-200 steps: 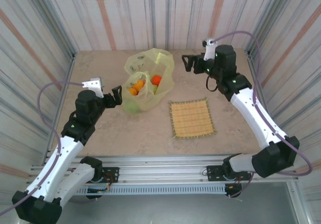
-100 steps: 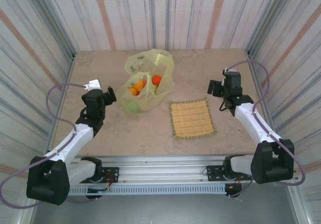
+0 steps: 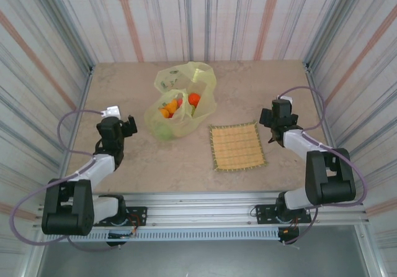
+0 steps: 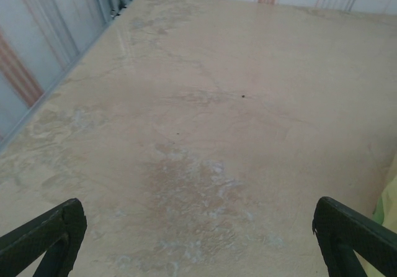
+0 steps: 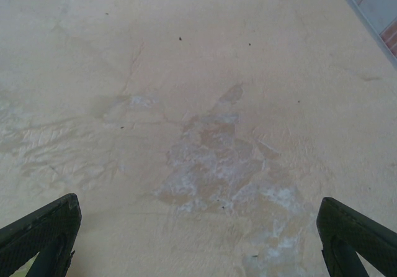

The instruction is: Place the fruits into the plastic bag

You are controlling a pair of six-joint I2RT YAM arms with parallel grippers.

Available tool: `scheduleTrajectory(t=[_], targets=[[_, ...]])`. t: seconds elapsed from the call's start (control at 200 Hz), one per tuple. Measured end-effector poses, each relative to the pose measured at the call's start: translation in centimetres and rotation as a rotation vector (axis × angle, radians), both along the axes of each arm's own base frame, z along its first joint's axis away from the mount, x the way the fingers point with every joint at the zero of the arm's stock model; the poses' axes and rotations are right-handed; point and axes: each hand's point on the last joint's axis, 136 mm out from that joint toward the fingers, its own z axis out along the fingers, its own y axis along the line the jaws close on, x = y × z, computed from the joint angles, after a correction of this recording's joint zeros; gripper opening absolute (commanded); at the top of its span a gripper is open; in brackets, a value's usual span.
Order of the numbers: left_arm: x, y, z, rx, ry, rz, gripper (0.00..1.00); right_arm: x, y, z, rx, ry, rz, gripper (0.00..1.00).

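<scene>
The translucent yellow-green plastic bag (image 3: 200,78) lies at the back middle of the table, its mouth facing up. Inside it I see fruits: a red-orange one (image 3: 193,99), oranges (image 3: 168,108) and a green one (image 3: 162,130). My left gripper (image 3: 129,125) hovers at the left, apart from the bag, open with nothing between its dark fingers (image 4: 46,238). A sliver of the bag (image 4: 391,199) shows at the right edge of the left wrist view. Right of the mat, my right gripper (image 3: 267,117) is open and empty over bare table, fingers (image 5: 43,230) spread wide.
A square woven straw mat (image 3: 237,146) lies near the front middle, between the bag and the right arm. Striped walls enclose the table on three sides. Both arms are folded back close to their bases at the near edge.
Both arms have drawn back from the bag toward the near edge and sunk toward the table. The bag and the fruits in it have stayed put.
</scene>
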Motion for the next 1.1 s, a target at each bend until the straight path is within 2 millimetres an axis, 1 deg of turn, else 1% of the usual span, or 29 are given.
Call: scheduleTrajectory(t=[0.256, 0.356, 0.436, 0.681, 0.797, 0.887, 1.097], targets=[[1.6, -1.0, -3.1, 0.021, 0.045, -0.086, 0.99, 0.8, 0.1, -1.7, -0.009, -0.032, 0.057, 0.99], [2.4, -1.1, -3.9, 0.004, 0.032, -0.114, 0.99, 1.0, -0.1, -1.6, -0.006, -0.058, 0.077, 0.99], [2.6, -1.2, -4.6, -0.005, 0.037, -0.134, 0.99, 1.1, -0.3, -1.6, 0.004, -0.084, 0.087, 0.99], [3.0, -2.7, -3.7, -0.008, -0.010, -0.222, 0.99, 0.5, -1.1, -1.8, 0.033, -0.172, 0.104, 0.99], [3.0, -3.5, -3.9, -0.011, -0.005, -0.271, 0.99, 0.0, -1.2, -2.4, 0.046, -0.207, 0.114, 0.99], [3.0, -3.8, -4.0, -0.013, -0.002, -0.291, 0.99, -0.3, -0.9, -3.1, 0.055, -0.201, 0.126, 0.99], [2.9, -4.0, -4.0, -0.009, -0.002, -0.309, 0.99, 0.2, -0.7, -2.1, 0.056, -0.250, 0.137, 0.99]])
